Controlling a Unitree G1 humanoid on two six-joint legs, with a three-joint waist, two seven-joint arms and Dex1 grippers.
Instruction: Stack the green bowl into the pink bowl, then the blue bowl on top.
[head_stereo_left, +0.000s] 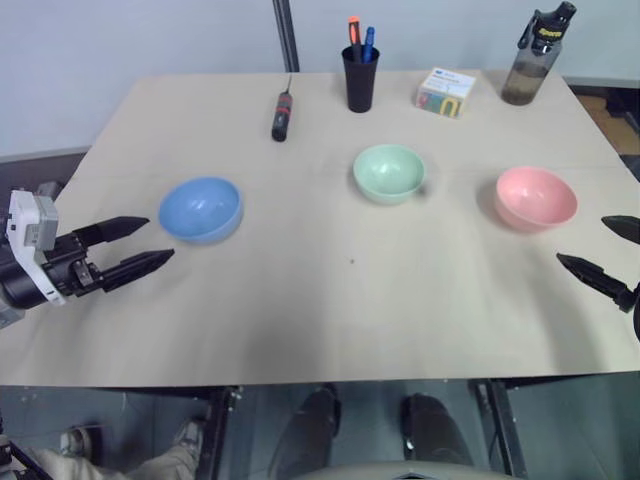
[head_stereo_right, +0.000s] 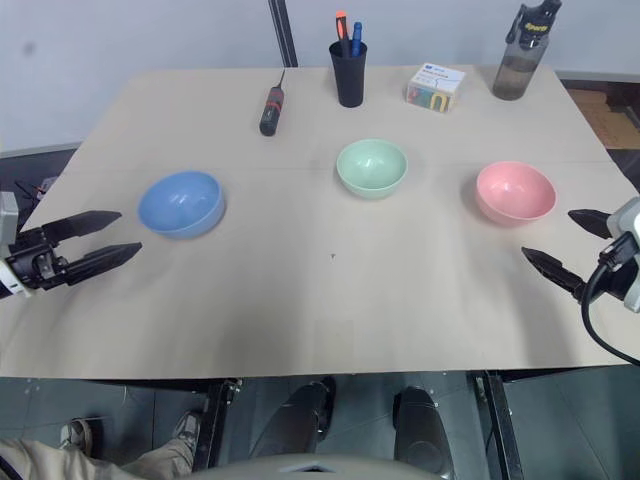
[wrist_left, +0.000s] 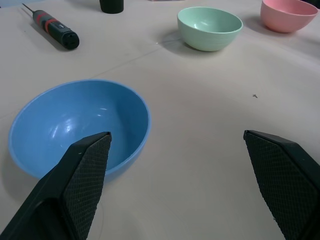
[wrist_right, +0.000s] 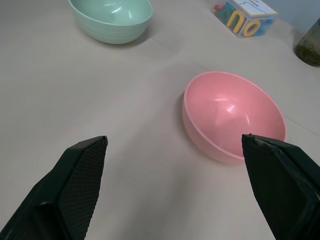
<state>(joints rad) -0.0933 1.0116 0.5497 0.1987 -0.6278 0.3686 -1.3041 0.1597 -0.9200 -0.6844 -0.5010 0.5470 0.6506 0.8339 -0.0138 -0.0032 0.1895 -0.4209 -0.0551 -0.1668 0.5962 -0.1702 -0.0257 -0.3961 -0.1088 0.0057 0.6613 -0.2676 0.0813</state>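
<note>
- Both grippers we see spread wide and empty: left gripper (head_stereo_left: 148, 244) at nine o'clock, right gripper (head_stereo_right: 562, 243) at three.
- We find the blue bowl (head_stereo_left: 201, 209) beside the left one, green bowl (head_stereo_left: 389, 173) mid-table (head_stereo_left: 320, 320), pink bowl (head_stereo_left: 536, 198) toward three (all upright, apart).

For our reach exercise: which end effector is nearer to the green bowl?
Right, though only slightly. The right end effector hovers open beyond the pink bowl, which sits between it and the green bowl. The left end effector hovers open beside the blue bowl.
</note>
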